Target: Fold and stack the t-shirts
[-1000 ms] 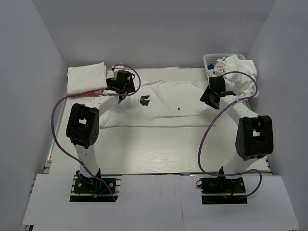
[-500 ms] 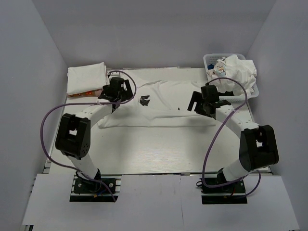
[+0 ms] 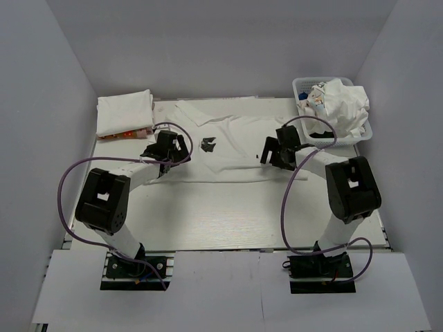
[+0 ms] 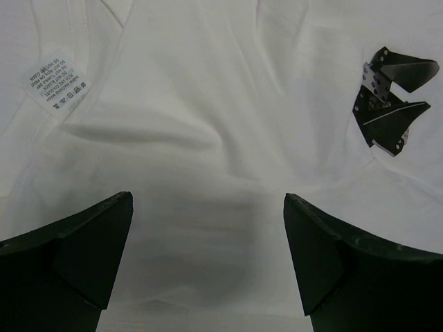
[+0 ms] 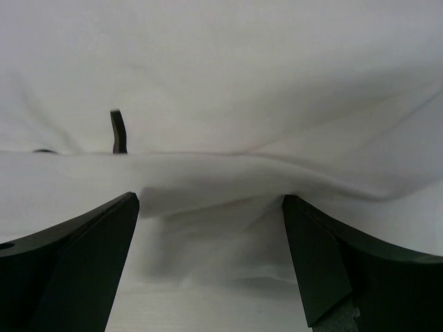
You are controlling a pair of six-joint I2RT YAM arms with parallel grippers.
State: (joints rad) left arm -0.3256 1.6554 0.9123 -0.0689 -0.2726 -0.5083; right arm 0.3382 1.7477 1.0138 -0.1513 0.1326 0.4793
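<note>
Now the left arm has drawn back toward its base. The left gripper and right gripper hang wide open and empty over the white t-shirt, which lies spread directly beneath and ahead of the fingers. Judgement: a grasp for the next fold is pending.

Top camera sat high behind the near edge, looking down over the whole table. Both wrist cameras looked down, close, on the spread white t-shirt, which all views shared.
</note>
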